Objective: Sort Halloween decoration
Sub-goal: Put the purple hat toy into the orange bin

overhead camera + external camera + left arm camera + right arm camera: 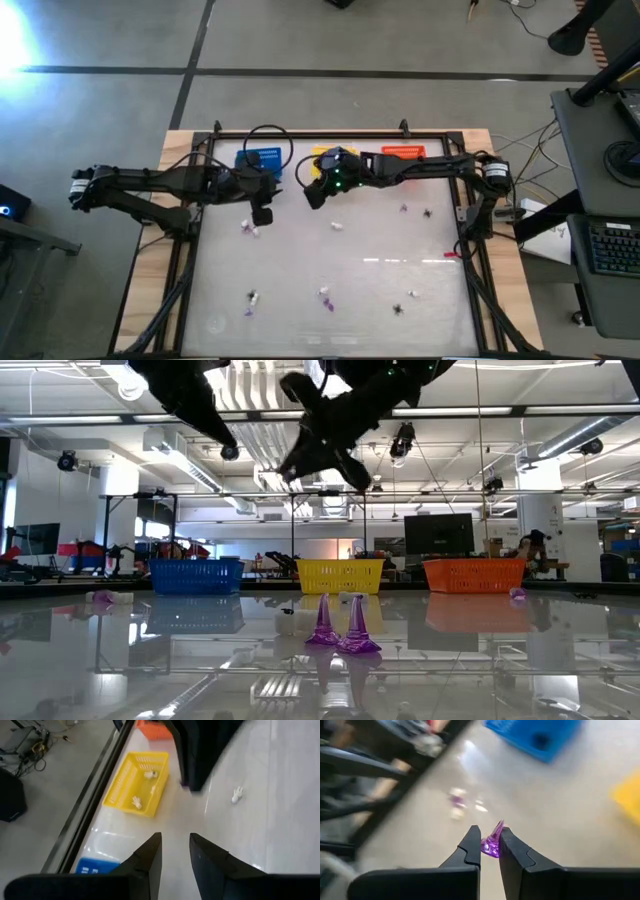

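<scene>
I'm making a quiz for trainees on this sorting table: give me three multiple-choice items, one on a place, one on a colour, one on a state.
1. Which basket stands between the other two?
A blue
B yellow
C orange-red

2. What colour is the trinket in the right pincer?
A white
B black
C purple

3. How is the left pincer?
A open and empty
B shut on a trinket
C inside a basket

Key: 1 B, the yellow basket sits between the blue basket and the orange-red basket. 2 C, the right pincer pinches a purple cone. 3 A, the left pincer shows a bare gap.

Tiny white, purple, black trinkets scattered across table.
</scene>
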